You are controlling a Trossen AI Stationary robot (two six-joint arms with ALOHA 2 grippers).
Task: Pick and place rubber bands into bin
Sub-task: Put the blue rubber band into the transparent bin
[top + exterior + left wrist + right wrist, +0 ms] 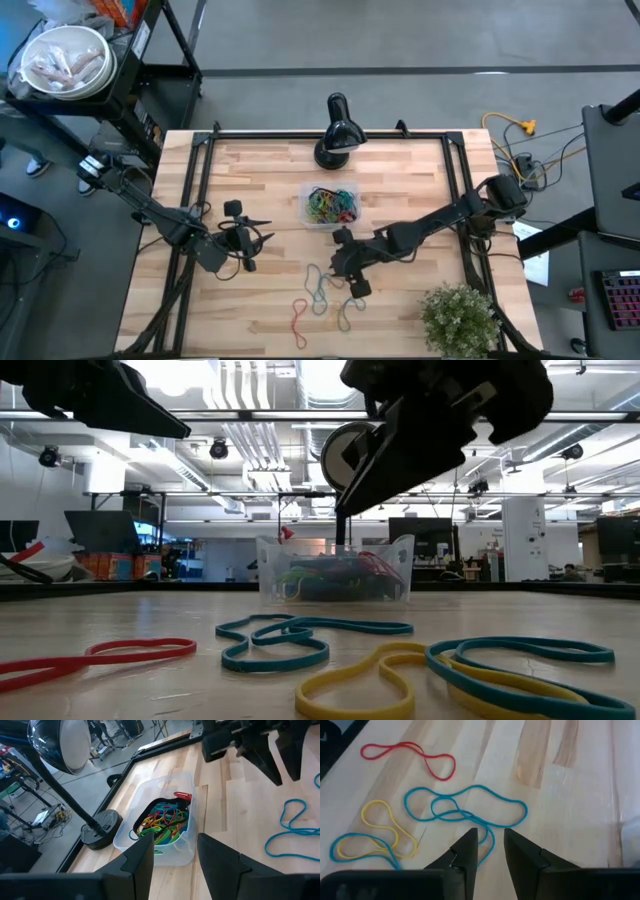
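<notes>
The bin (309,190), a clear tray, sits mid-table holding a tangle of coloured rubber bands (162,820). Loose rubber bands lie flat on the wood nearer the front edge: a blue one (465,810), a red one (410,755), and a yellow one (385,827) overlapping another blue one (355,845). My right gripper (491,845) hovers open above the right-hand end of the first blue band, slanting down, clear of the table in the low view (350,490). My left gripper (175,855) waits open left of the bin, pointing at it.
A black desk lamp (337,135) stands at the table's far edge behind the bin. A potted plant (460,315) occupies the near right corner. Black frame rails (200,200) run along the table's sides. A white bowl (65,60) sits off the table, far left.
</notes>
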